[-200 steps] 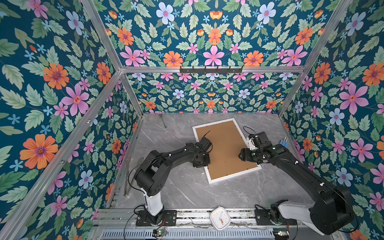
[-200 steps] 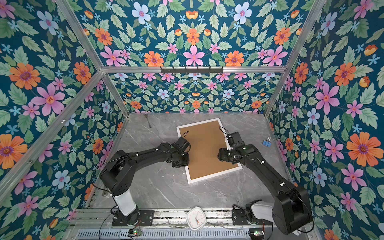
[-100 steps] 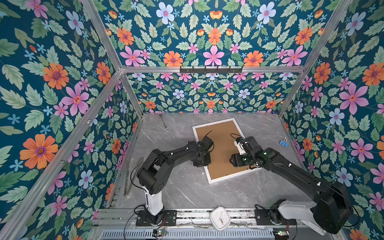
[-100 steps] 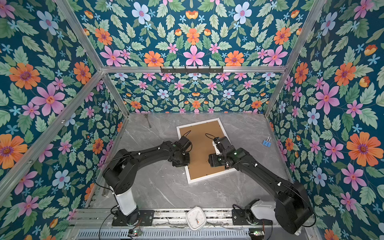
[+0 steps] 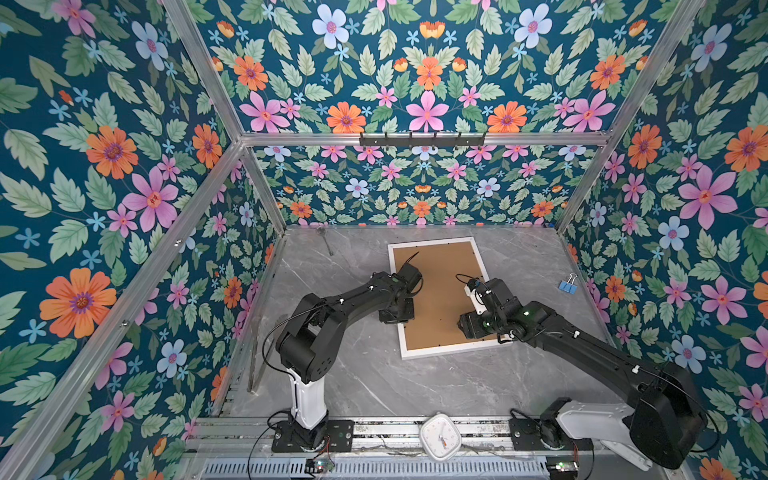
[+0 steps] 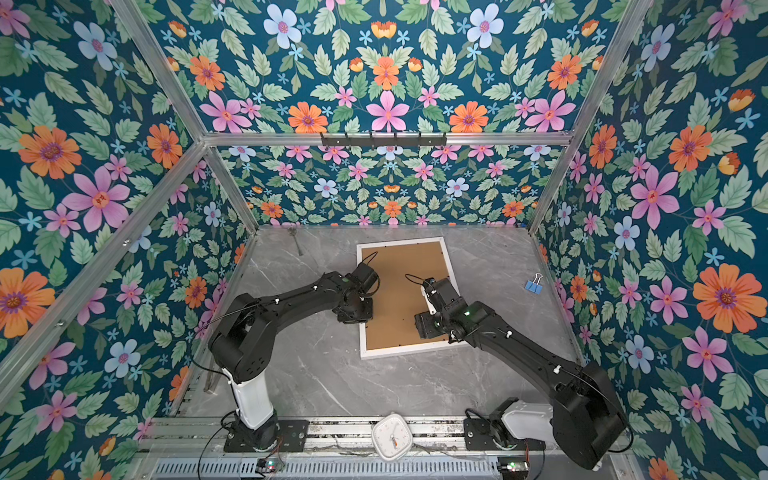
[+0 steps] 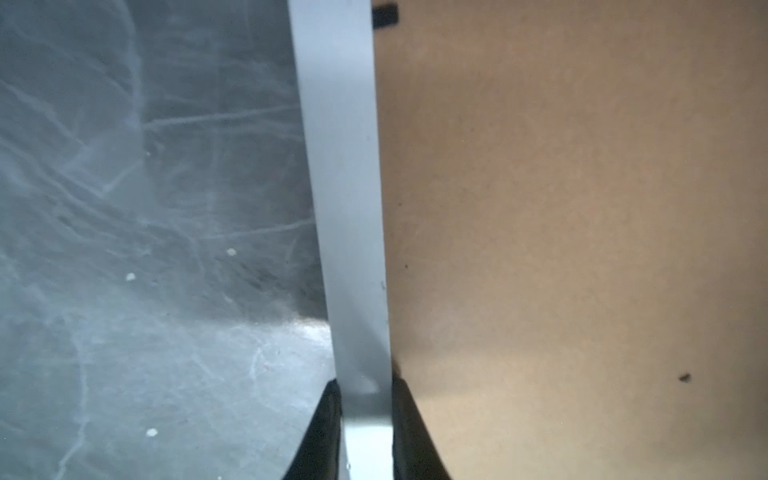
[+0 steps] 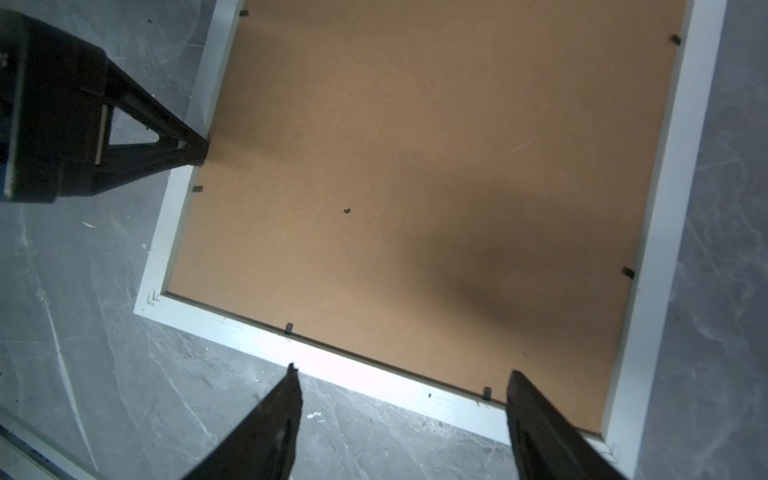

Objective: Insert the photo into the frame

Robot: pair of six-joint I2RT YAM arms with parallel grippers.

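In the left wrist view the frame (image 7: pixel 340 166) was blurred and cropped; its backing board (image 8: pixel 415 166) hid whatever lay beneath.

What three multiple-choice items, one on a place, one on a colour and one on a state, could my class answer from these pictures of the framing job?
1. Where does the blue binder clip lie?
A. on the table, right of the frame in both top views
B. on top of the frame
C. between two fingers

2. What colour is the backing board that fills the frame?
A. red
B. brown
C. green

3. How do the fingers of the right gripper stand?
A. shut on the frame
B. shut on the binder clip
C. spread apart, holding nothing

Key:
1 A, since the clip sits on bare marble, apart from the frame's right side.
2 B, since the board shows plain brown in every view.
3 C, since the right wrist view shows them wide apart with nothing between them.
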